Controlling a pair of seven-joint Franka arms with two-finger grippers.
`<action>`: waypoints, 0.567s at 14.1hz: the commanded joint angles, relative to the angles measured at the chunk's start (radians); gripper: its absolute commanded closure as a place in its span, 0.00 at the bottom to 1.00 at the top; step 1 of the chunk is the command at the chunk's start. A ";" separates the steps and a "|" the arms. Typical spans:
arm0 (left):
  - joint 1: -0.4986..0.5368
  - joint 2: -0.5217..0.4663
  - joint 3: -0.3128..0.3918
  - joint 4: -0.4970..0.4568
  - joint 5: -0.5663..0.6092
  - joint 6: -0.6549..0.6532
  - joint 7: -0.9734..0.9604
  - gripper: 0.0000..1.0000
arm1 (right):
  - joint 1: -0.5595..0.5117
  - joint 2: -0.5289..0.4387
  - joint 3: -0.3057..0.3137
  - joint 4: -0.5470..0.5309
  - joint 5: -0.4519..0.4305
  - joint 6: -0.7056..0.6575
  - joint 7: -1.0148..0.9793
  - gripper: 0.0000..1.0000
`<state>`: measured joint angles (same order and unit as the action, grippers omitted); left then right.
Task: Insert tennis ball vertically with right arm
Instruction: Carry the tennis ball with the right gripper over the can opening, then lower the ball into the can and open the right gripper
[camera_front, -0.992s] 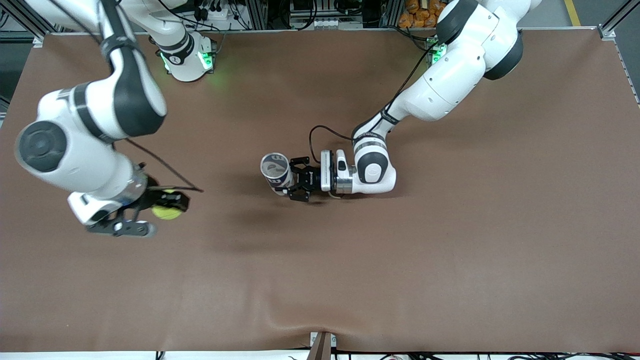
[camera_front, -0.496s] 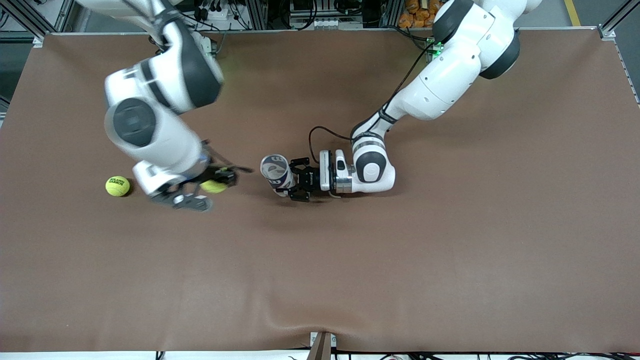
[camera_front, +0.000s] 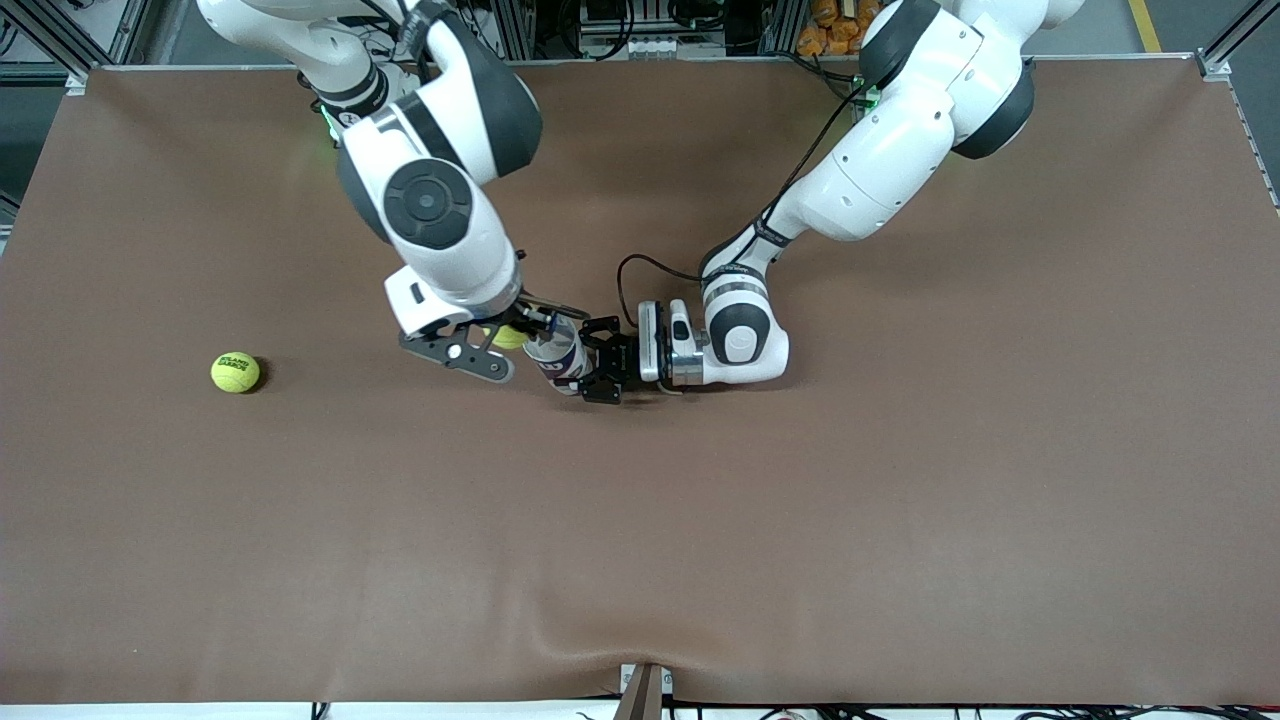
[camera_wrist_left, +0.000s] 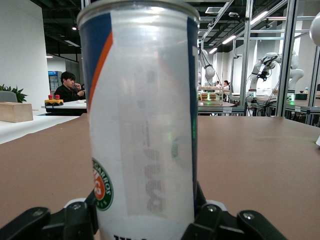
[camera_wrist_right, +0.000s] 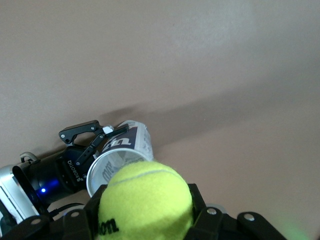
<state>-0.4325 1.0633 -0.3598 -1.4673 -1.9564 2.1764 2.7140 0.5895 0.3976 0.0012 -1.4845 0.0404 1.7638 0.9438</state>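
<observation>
The right pincer (camera_front: 505, 338), pinching the tennis ball (camera_wrist_right: 145, 200), has swung in from the right arm's end of the desk (camera_front: 900, 520) to hover beside the upright can's (camera_front: 556, 358) mouth; the left pincer (camera_front: 590, 372) clamps the can, so insertion looks imminent

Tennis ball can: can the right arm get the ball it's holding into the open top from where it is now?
Probably yes. The right gripper holds the tennis ball just beside and above the can, whose open mouth looks unobstructed. The left gripper clamps the can's side, clear of the opening.
</observation>
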 joint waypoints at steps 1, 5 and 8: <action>-0.006 0.009 0.001 0.007 -0.038 0.006 0.075 0.31 | 0.035 -0.025 -0.012 -0.037 0.004 0.039 0.090 0.46; -0.015 0.024 0.001 0.010 -0.053 0.006 0.076 0.31 | 0.065 -0.002 -0.013 -0.037 -0.011 0.045 0.148 0.46; -0.015 0.024 0.001 0.008 -0.052 0.006 0.076 0.31 | 0.056 0.000 -0.015 -0.037 -0.013 0.045 0.159 0.46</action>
<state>-0.4355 1.0659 -0.3604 -1.4674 -1.9745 2.1757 2.7172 0.6424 0.4046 -0.0008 -1.5136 0.0366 1.7999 1.0808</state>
